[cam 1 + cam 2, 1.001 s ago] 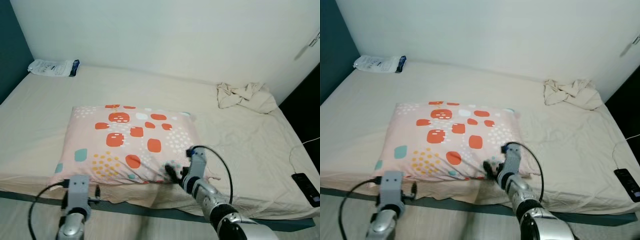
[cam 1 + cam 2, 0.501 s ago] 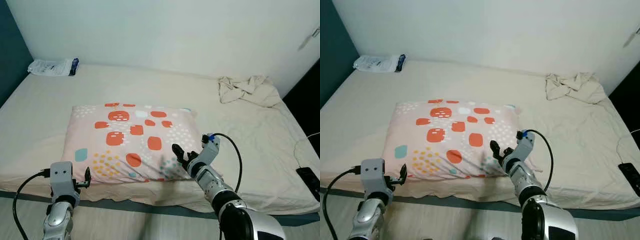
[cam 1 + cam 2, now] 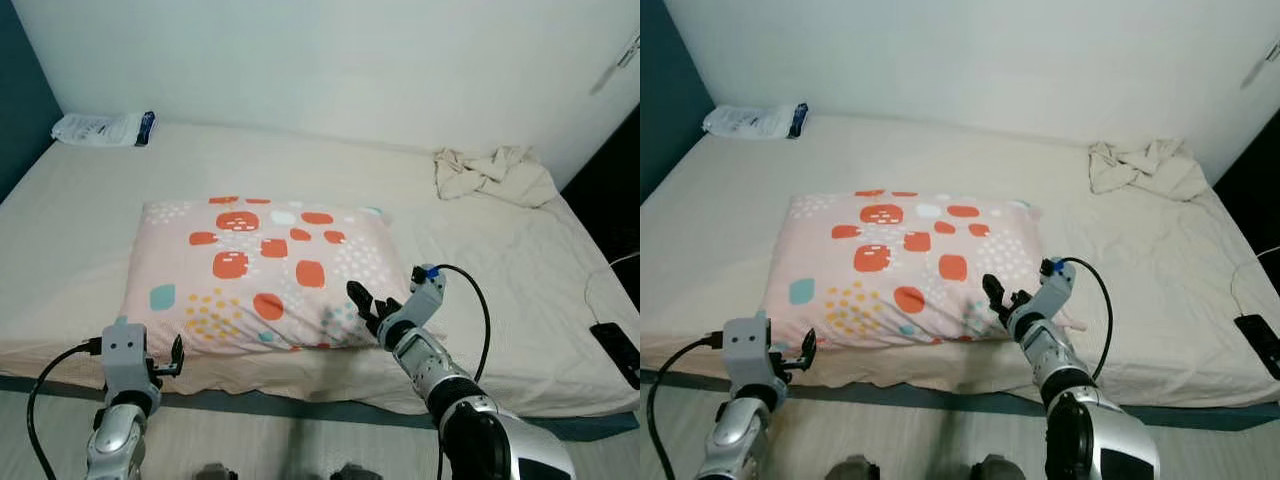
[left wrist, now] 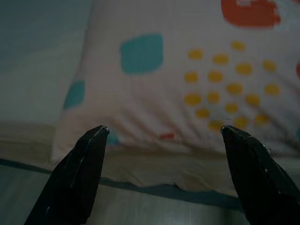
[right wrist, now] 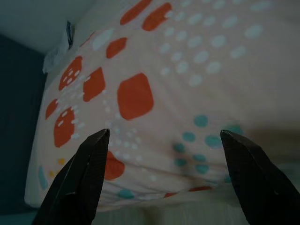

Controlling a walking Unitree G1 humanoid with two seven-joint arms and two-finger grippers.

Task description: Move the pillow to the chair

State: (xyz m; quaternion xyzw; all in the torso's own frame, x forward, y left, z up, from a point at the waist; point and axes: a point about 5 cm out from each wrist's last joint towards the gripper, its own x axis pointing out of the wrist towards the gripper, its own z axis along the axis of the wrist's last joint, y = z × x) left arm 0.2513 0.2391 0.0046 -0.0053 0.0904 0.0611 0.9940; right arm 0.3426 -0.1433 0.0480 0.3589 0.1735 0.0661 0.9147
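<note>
Right gripper [image 3: 1002, 300] jaws spread wide, empty, tips over the pillow's [image 3: 262, 272] front-right corner, above the fabric — can't tell how far. Left gripper [image 3: 172, 355] also spread, empty, hanging off the bed's [image 3: 80, 230] front edge just short of the pillow's front-left corner. Pillow lies flat near the front edge of the bed, long axis running left-right, so it sits ahead of and between both jaw sets; right arm is nearer. Likely a two-arm pick, one gripper per front corner; left needs to close in first. No chair in view. Elsewhere: crumpled cloth [image 3: 492, 176] at back-right corner, white packet [image 3: 100, 128] at back-left corner, black corded device at right edge. No containers.
</note>
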